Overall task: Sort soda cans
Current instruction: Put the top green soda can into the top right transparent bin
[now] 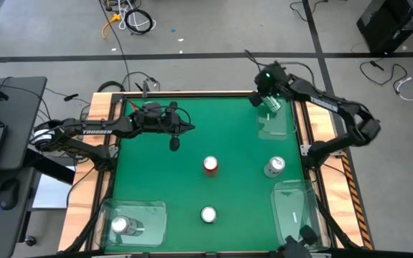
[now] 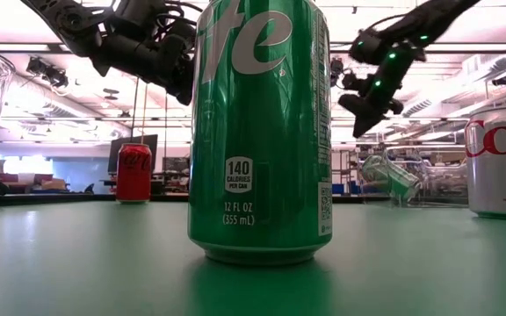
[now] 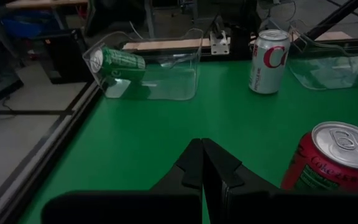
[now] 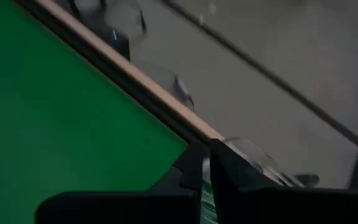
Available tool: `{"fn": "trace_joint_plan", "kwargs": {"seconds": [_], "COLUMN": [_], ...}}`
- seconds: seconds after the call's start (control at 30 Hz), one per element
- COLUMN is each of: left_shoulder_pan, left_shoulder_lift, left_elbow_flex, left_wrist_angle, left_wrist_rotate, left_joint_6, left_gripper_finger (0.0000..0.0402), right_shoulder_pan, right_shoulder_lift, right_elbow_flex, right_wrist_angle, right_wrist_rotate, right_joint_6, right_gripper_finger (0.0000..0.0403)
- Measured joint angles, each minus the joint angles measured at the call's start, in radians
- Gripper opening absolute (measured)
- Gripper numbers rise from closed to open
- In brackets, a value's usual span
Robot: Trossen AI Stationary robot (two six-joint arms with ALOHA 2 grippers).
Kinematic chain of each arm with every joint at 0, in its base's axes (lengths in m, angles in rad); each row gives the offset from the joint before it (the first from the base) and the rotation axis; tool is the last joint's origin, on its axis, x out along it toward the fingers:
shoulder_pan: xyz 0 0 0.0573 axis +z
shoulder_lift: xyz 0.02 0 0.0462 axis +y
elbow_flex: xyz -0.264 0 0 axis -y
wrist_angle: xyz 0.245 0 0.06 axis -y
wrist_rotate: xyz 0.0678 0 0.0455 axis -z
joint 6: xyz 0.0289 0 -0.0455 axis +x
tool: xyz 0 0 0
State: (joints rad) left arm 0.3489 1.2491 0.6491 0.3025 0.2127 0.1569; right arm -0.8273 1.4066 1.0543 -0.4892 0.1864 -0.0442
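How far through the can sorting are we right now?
Done: a green can lies in the far right bin and a silver can stands in the near left bin. The right pincer is empty and shut above that green can. The red can, silver can and green can remain.

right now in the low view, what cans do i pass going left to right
red can far back → big green can right up front → green can lying tilted in the clear bin far back → silver can at the right edge
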Motion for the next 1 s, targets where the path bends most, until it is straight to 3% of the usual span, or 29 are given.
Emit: {"fn": "trace_joint_plan", "kwargs": {"seconds": [0.43, 0.73, 1.0], "left_shoulder_pan": [0.0, 0.0, 0.0], "left_shoulder_lift": [0.0, 0.0, 0.0], "left_elbow_flex": [0.0, 0.0, 0.0], "left_wrist_angle": [-0.039, -0.045, -0.045], "left_wrist_rotate": [-0.004, -0.004, -0.004], "left_joint_6": [-0.006, -0.006, -0.006], "left_gripper_finger": [0.0001, 0.0001, 0.0001], "right_shoulder_pan": [-0.033, -0.049, -0.052], "right_shoulder_lift": [0.321, 0.421, 0.4], "right_elbow_flex": [0.437, 0.479, 0.479], "right_wrist_angle": [-0.519, -0.601, -0.664], "right_wrist_rotate": [0.003, 0.003, 0.006], "right_joint_6": [-0.031, -0.063, -0.072], "right_gripper_finger": [0.0, 0.0, 0.0]}}
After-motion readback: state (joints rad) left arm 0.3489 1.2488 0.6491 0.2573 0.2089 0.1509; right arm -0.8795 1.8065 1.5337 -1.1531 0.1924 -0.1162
